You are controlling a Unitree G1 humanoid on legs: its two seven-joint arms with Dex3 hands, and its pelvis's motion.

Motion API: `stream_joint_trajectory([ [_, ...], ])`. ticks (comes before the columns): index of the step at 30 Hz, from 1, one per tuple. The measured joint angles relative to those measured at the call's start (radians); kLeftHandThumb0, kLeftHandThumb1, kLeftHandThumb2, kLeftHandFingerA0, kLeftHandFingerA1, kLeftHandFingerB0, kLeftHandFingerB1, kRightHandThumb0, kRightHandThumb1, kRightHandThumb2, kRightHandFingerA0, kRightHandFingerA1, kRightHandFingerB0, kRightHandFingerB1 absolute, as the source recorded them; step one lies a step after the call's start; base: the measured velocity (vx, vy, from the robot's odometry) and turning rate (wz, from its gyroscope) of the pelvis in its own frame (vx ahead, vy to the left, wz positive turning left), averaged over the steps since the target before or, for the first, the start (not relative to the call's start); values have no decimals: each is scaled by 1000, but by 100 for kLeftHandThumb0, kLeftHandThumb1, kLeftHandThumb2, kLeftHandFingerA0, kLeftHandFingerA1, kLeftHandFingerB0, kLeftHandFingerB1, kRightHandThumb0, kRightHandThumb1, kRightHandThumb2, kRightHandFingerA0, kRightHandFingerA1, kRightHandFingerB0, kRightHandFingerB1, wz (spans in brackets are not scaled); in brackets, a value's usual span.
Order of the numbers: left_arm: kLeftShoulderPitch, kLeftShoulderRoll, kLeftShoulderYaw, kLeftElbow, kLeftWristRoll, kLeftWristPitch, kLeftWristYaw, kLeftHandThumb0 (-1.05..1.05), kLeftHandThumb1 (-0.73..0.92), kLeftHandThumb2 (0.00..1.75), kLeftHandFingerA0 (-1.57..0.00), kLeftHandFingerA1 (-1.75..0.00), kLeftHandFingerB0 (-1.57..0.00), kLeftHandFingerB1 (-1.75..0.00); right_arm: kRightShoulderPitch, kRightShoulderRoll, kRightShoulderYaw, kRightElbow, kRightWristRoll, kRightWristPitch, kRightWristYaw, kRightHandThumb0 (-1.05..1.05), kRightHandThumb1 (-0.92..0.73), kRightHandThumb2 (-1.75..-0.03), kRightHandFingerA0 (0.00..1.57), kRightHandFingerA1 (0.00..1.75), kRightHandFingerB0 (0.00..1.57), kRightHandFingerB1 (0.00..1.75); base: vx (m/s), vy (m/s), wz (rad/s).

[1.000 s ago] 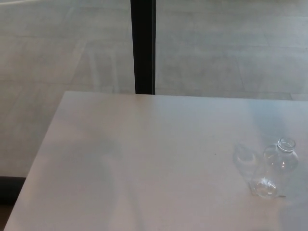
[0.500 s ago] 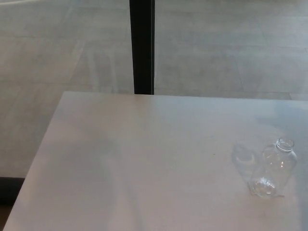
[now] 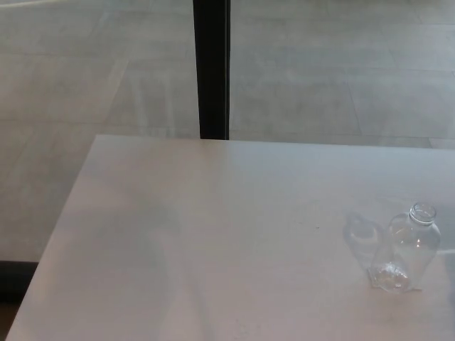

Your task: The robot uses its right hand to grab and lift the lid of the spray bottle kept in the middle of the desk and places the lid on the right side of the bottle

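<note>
Bottle: clear bottle (image 3: 412, 245) stands upright near the counter's (image 3: 213, 234) right edge, mouth uncapped.
Lid: cannot be made out.
Hands: neither shows, so grip unknown.

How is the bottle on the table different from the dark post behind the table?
The bottle is clear and see-through; the post is black and solid. The bottle stands on the table near its right edge; the post rises from the floor beyond the far edge. The bottle is rounded with a narrow neck showing no cap; the post is straight-sided and runs out of the picture's top. Both stand upright.
</note>
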Motion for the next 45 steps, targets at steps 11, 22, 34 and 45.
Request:
stream_joint_trajectory([
  [11,3,-1,5,0,-3,0,1,-76,83,65,-58,-54,-43,-41,54,3,63,-33,-79,28,-82,-70,-57,-90,18,57,9,41,0,0,0],
  [22,3,-3,9,1,-13,0,0,-75,83,65,-58,-55,-43,-41,79,-6,2,-91,-45,69,8,-102,-59,-99,0,10,0,0,0,0,0],
  [34,7,-6,5,1,-23,-1,5,-78,84,65,-58,-54,-43,-42,142,-96,-248,-93,80,77,97,-85,-66,-71,0,0,2,26,0,0,0],
  [45,1,-6,3,0,-23,0,5,-75,85,65,-56,-52,-42,-41,171,-97,-585,94,206,56,68,-65,-67,-86,0,0,0,11,0,0,0],
])
